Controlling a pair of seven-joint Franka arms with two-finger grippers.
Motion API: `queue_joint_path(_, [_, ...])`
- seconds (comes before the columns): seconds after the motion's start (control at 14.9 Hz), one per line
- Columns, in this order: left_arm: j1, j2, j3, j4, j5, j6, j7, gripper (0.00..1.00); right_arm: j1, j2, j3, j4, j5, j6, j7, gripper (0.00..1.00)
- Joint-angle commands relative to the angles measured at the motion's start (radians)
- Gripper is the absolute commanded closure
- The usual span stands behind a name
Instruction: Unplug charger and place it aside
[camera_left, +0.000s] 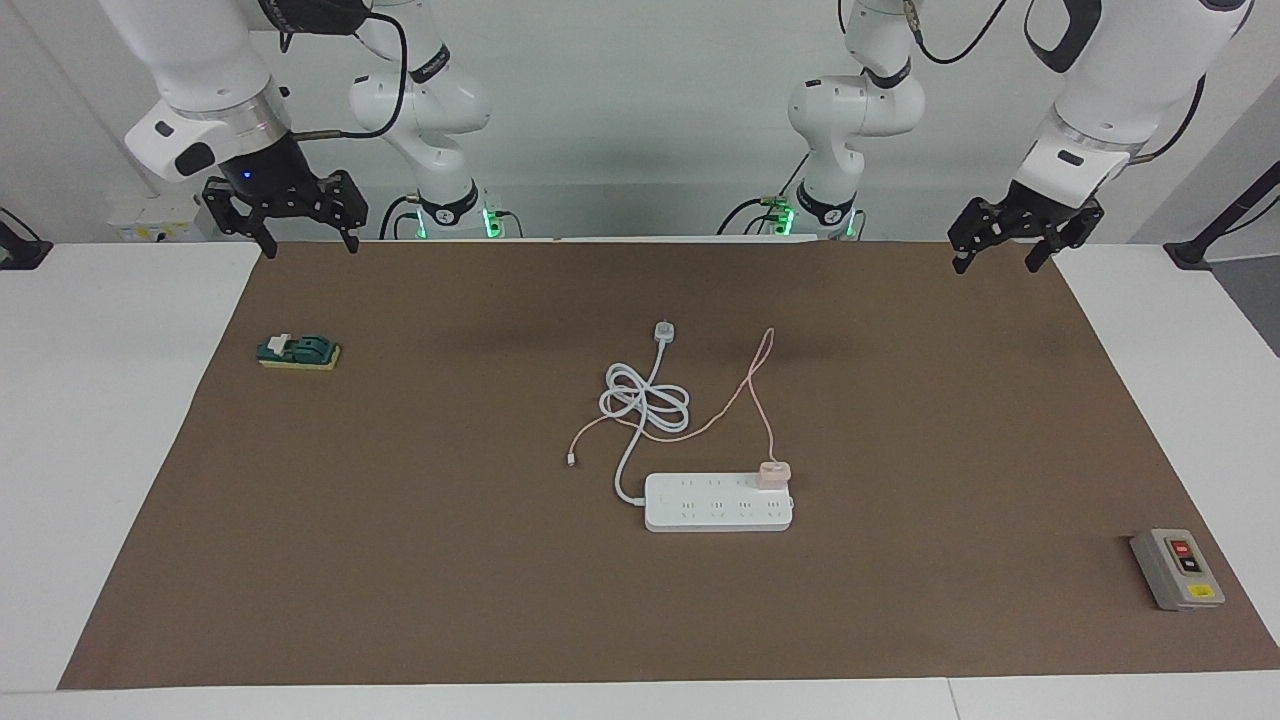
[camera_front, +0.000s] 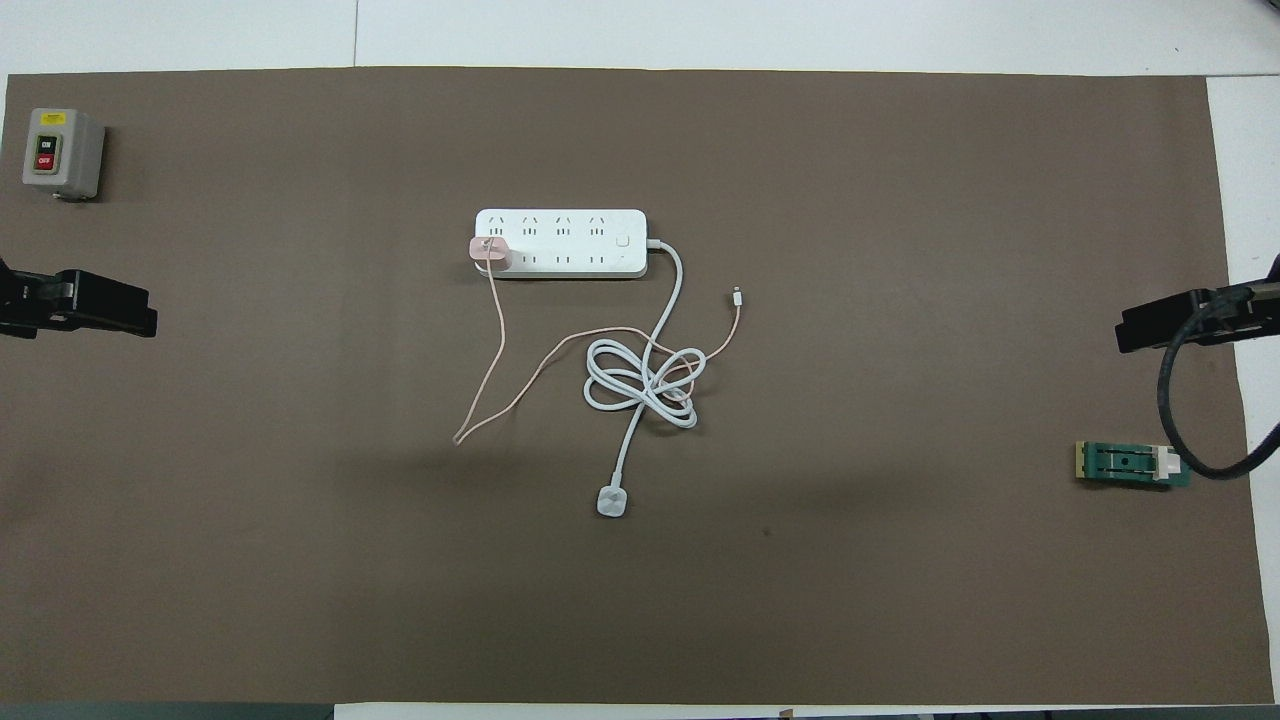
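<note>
Overhead view: charger (camera_front: 489, 252) prongs hidden.

Grey rectangular switch box (camera_front: 63, 153), near the bench corner at the left arm's end, on the edge farthest from the robots: carries all the readable text.
Black button on it: "ON" in white.
Red button on it: "OFF" in white.
Yellow label on it: print too small to read.
Other things: no legible text.
</note>
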Motion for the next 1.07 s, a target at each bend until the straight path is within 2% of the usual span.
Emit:
queue_joint_path(0.0, [-0.013, -0.028, 0.013, -0.037, -0.009, 0.012, 0.003, 0.00, -0.014, -0.021, 0.012, -0.023, 0.006, -0.004, 0.013, 0.00])
queue_joint_path(0.4, [-0.001, -0.031, 0.012, -0.025, -0.012, 0.003, -0.053, 0.00, -0.014, -0.021, 0.010, -0.024, 0.005, 0.001, 0.010, 0.00])
queue_joint_path(0.74, [-0.039, 0.025, 0.005, 0.013, -0.038, 0.008, -0.567, 0.00, -0.011, -0.038, 0.013, -0.061, 0.017, 0.002, 0.025, 0.00])
queue_joint_path(0.87, [-0.061, 0.041, 0.005, 0.018, -0.044, 0.012, -0.694, 0.00, 0.000, -0.028, 0.013, -0.066, 0.101, 0.008, 0.145, 0.00])
queue_joint_path(1.0, [-0.076, 0.074, 0.005, 0.021, -0.085, 0.029, -0.848, 0.00, 0.060, -0.002, 0.013, -0.067, 0.132, 0.027, 0.329, 0.00])
